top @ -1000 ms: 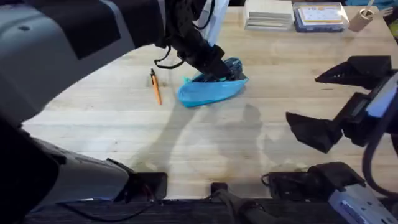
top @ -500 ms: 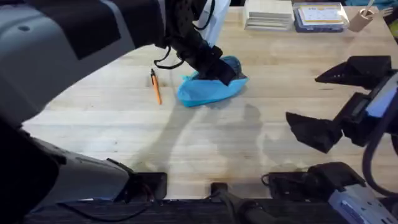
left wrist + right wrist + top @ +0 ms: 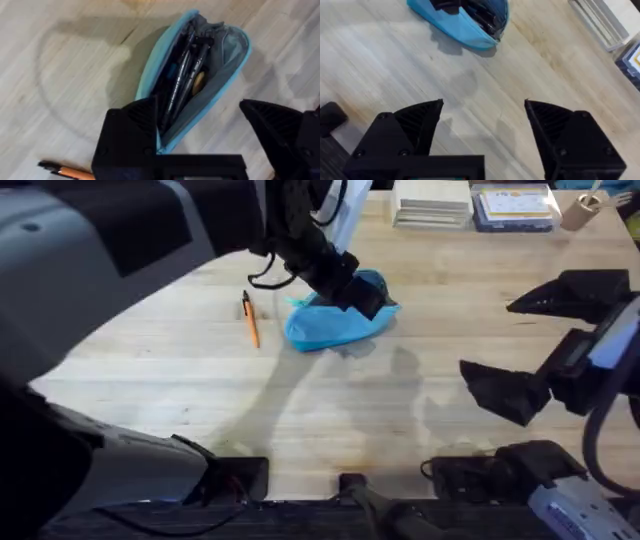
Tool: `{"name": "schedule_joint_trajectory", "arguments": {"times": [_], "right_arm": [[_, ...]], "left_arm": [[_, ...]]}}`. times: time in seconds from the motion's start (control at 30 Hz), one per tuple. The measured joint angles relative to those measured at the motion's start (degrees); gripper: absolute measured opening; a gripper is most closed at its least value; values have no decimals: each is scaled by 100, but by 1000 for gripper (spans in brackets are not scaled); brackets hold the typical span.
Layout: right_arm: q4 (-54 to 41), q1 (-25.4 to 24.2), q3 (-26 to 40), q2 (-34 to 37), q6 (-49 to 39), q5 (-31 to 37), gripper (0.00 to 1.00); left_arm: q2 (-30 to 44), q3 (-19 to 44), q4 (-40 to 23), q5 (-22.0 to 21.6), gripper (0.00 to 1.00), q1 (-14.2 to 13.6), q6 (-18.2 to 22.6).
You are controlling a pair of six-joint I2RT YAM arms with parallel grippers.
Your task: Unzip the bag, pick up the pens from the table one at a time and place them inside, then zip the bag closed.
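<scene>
- The unzipped light blue pouch (image 3: 335,325) lies upper centre on the worktop (image 3: 330,410), directly under the spread left tool (image 3: 205,135).
- The orange pen (image 3: 250,320) lies just left of it.
- The right tool (image 3: 482,130) hangs spread, well apart at right.

**Layout on your table**

You have the bag (image 3: 335,323) on the table (image 3: 200,395), mid-rear, unzipped, with pens inside (image 3: 182,80). The orange pen (image 3: 250,320) lies on the table just left of the bag, apart from it. Your left gripper (image 3: 350,292) sits over the bag; your right gripper (image 3: 525,350) hangs well right, nearer you.
</scene>
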Motion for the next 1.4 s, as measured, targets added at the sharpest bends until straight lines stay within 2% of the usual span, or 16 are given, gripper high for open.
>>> {"name": "schedule_joint_trajectory", "arguments": {"times": [0.23, 0.37, 0.63, 0.77, 1.0, 1.23, 1.4], "right_arm": [[0, 0, 0, 1, 0, 0, 997], [0, 0, 0, 1, 0, 0, 998], [0, 0, 0, 1, 0, 0, 996], [0, 0, 0, 1, -1, 0, 996], [0, 0, 0, 1, -1, 0, 997], [0, 0, 0, 1, 0, 0, 997], [0, 0, 0, 1, 0, 0, 997]], "left_arm": [[-710, 512, -24, -645, 995, 0, -12], [-1359, 636, -128, -1116, 993, 0, -220], [-2194, 647, -921, -1959, 995, 0, -522], [-2456, 647, -1413, -2451, 994, 0, -833], [-2626, 647, -2032, -3215, 994, 84, -1808], [-2622, 647, -2678, -3405, 993, 455, -3270], [-2626, 505, -2837, -3412, 993, 739, -4036]]}}
